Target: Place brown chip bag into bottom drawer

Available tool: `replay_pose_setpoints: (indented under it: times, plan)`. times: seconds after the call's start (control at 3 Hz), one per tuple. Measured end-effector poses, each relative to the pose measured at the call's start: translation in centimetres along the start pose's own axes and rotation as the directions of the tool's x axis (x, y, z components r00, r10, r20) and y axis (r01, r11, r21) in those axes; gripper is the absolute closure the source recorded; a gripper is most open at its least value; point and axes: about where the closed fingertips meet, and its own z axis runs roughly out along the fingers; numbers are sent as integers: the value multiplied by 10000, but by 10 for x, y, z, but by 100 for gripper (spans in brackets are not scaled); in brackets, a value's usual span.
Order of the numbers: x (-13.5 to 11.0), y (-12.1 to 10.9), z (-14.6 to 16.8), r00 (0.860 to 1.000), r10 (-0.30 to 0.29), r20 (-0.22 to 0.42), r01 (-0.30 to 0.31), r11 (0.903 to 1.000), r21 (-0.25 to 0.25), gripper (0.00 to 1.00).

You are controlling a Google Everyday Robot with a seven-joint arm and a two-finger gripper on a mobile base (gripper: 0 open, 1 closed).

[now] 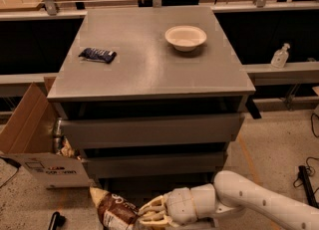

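The brown chip bag (113, 210) is dark brown with a cream-tan top end. It sits low at the bottom left of the camera view, in front of the grey cabinet (149, 69). My gripper (149, 213) is at the bottom centre, shut on the bag's right side. My white arm (259, 204) reaches in from the lower right. The bottom drawer (149, 186) shows only as a dark gap under the two upper drawer fronts; its tray is mostly hidden behind the arm and the bag.
A small dark blue snack bar wrapper (97, 55) and a cream bowl (185, 37) lie on the cabinet top. An open cardboard box (35, 144) stands on the floor to the left. A sanitizer bottle (280, 56) is on a ledge at right. Cables (306, 179) lie on the right floor.
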Motion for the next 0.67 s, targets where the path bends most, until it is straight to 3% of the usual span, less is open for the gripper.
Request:
replay_pose_setpoints:
  times: [0.67]
  plan:
    - [153, -57, -20, 9971, -41, -760, -3, 9983, -577, 100]
